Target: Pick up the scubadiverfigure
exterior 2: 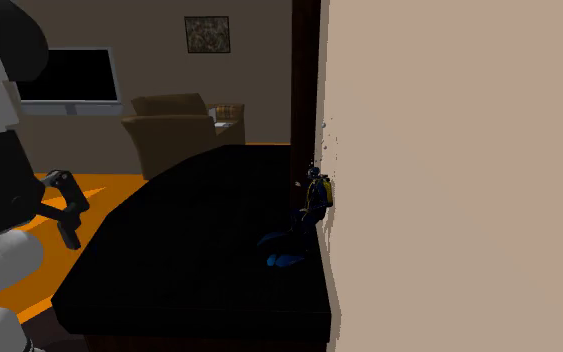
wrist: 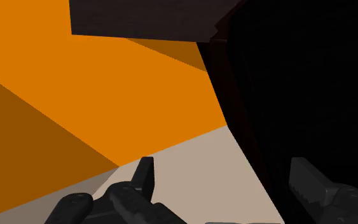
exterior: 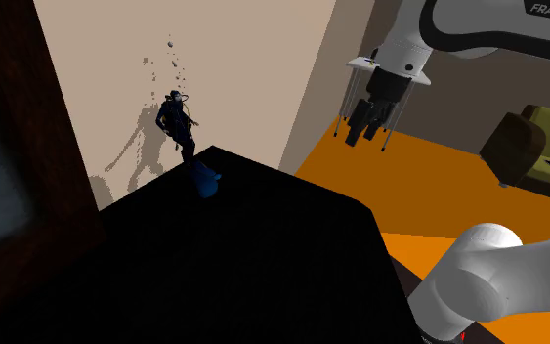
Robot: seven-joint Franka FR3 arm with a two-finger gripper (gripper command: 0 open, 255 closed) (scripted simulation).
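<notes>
The scuba diver figure (exterior: 180, 125) is a small dark blue diver with blue fins (exterior: 204, 182), standing upright at the far edge of the black table (exterior: 263, 254) against a beige wall. In the second exterior view the scuba diver figure (exterior 2: 316, 196) carries a yellow tank, with its fins (exterior 2: 284, 260) stretching toward the camera. My gripper (exterior: 362, 127) hangs off the table's right side over the orange floor, well away from the figure. My gripper (wrist: 222, 178) stands open with nothing between its fingers (wrist: 144, 175).
A beige wall (exterior 2: 449, 170) borders the table beside the figure. A dark wooden cabinet (exterior: 19, 137) stands at the shoulder view's left. A small white side table (exterior: 370, 68) sits behind the gripper. An armchair (exterior 2: 174, 125) and a dark screen (exterior 2: 66, 75) lie beyond the orange floor (wrist: 107, 95).
</notes>
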